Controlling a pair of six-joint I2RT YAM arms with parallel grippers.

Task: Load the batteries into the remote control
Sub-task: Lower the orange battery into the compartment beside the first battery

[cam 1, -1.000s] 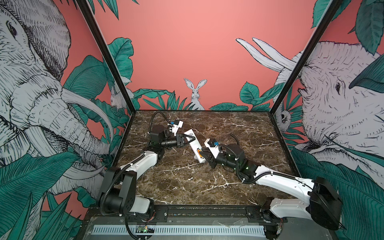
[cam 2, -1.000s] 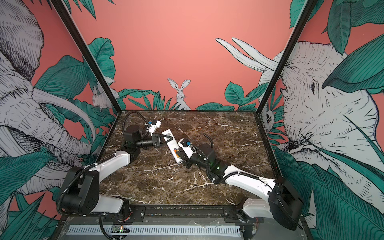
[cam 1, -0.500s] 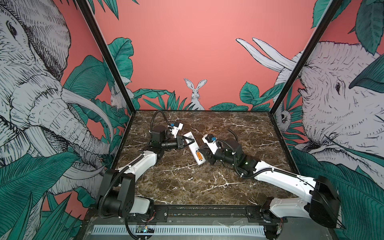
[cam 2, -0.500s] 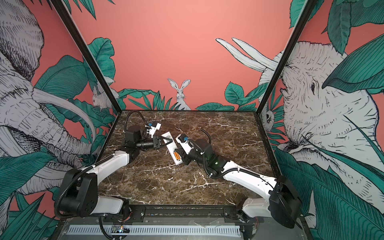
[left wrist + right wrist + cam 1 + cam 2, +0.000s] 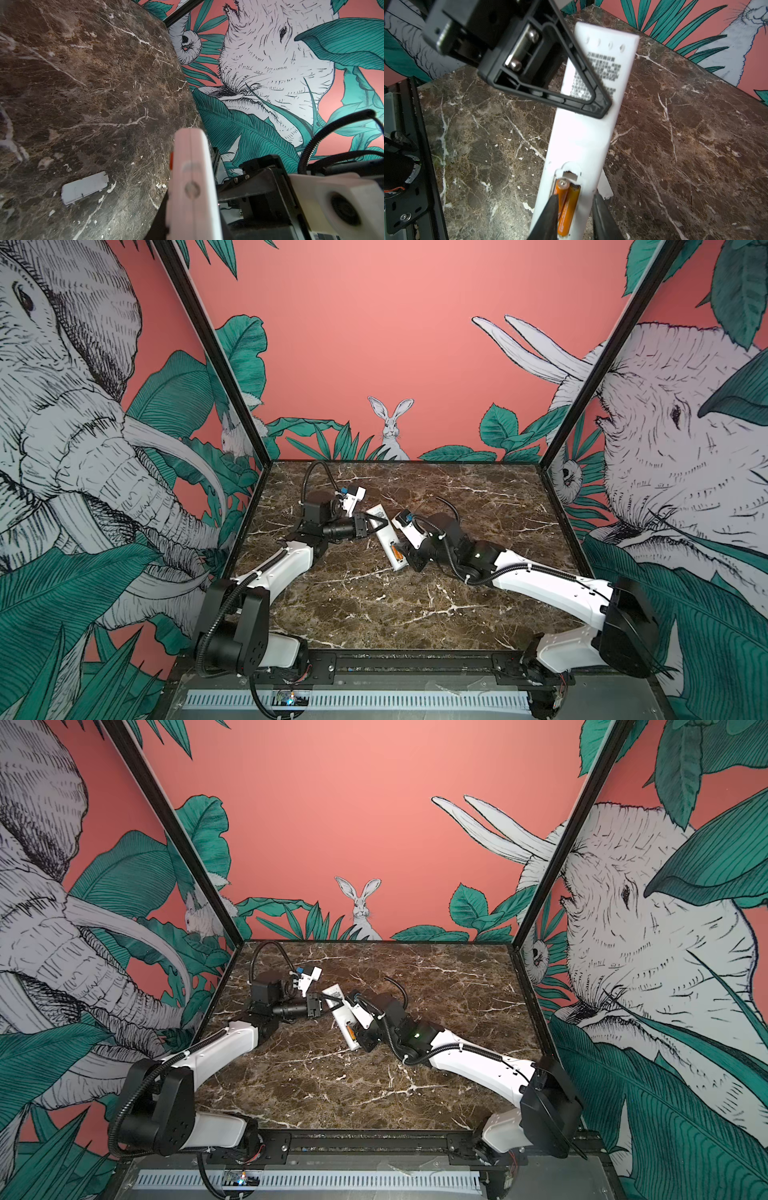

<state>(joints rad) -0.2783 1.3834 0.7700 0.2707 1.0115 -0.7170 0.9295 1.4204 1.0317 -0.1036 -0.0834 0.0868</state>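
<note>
The brown marble surface fills the floor of the cell, and both of your arms reach to its middle. The left arm comes in from the left side in both top views, and the right arm comes in low from the right.

The remote control sits between them, a long white bar angled across the middle of the surface with its plain back facing up. The right wrist view shows a block of printed text on that back. The left wrist view shows the remote edge-on, with a sliver of the red button on the face turned away. You cannot tell whether its near end touches the surface.

Your left tool is clamped on the remote's far half. One black triangular finger lies across the printed back, and the other is hidden behind the body.

Your right tool is at the near end, over the uncovered battery bay. Its jaws stand parted and nothing is pinched between them. One finger overlaps the edge of a battery, and the other stands just outside the remote's edge.

A small white cover lies flat on the surface close to the remote, and one corner shows beside the bay in the right wrist view.

The batteries are two slim orange cylinders lying side by side inside the bay.
</note>
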